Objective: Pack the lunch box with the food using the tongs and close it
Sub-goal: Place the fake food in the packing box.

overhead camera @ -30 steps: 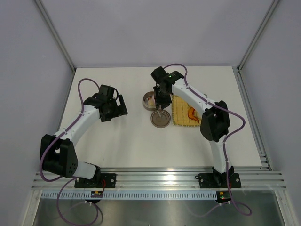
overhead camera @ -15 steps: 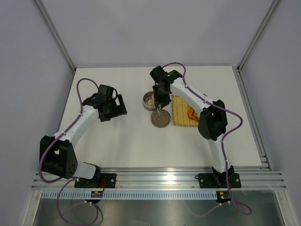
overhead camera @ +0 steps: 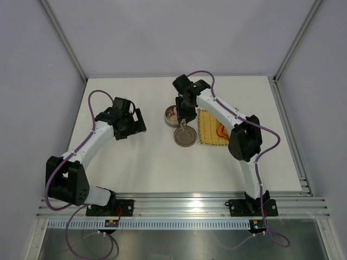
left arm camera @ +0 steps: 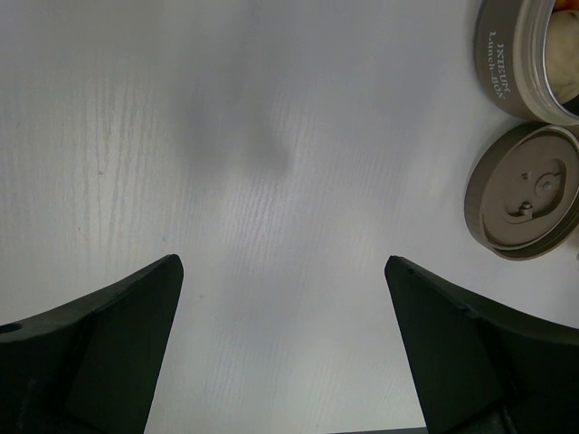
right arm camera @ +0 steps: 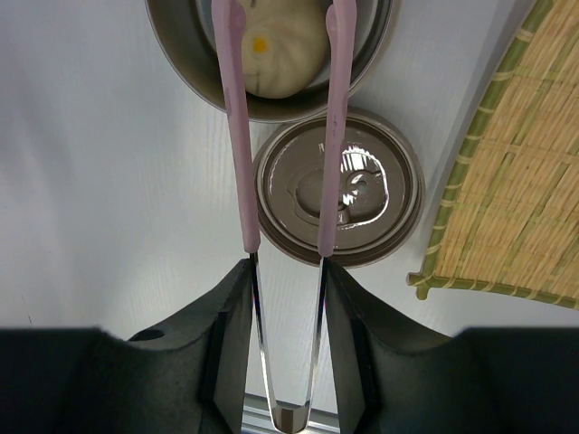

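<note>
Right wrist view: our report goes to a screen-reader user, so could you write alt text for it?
The right gripper holds pink-armed tongs whose tips flank a cream bun inside the round metal lunch box. Its lid lies on the white table just nearer the camera, and a woven mat sits at the right.

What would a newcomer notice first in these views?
The pink tongs in the right gripper, stretched over the open tin with a pale bun inside. Its lid lies flat beside it, next to the woven mat; the left gripper hangs open, apart.
</note>
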{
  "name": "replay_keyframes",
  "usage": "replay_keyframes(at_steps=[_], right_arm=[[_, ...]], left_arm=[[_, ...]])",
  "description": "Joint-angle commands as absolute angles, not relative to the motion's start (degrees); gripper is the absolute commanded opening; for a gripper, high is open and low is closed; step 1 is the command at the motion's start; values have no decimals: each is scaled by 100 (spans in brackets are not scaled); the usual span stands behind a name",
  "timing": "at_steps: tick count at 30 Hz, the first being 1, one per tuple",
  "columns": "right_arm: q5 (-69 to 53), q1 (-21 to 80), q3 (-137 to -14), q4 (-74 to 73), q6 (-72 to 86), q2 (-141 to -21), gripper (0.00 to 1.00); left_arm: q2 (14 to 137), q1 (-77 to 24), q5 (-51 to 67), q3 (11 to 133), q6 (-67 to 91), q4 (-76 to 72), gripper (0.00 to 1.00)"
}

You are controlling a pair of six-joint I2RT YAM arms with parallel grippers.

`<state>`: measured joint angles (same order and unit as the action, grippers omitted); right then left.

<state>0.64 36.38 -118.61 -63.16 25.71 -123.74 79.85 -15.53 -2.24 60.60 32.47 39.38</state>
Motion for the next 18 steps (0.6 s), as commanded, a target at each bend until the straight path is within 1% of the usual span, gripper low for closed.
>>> replay_keyframes(at_steps=[1, 8, 10, 18], right_arm=[[220, 3630, -12129, -6381, 2522, -12252, 42], [413, 3586, -12208, -6346, 2558, -11971, 41], [396, 3507, -12138, -6293, 2566, -11901, 41], [167, 3120, -11540, -5933, 2672, -11680, 35]], left_arm=[[7787, -1520, -290, 6056, 3173, 3850, 99], [7752, -1503, -299, 6047, 3173, 3858, 99], [7752, -1494, -290, 6038, 3182, 3850, 99], [7699, -1485, -308, 5977, 3173, 3858, 99]])
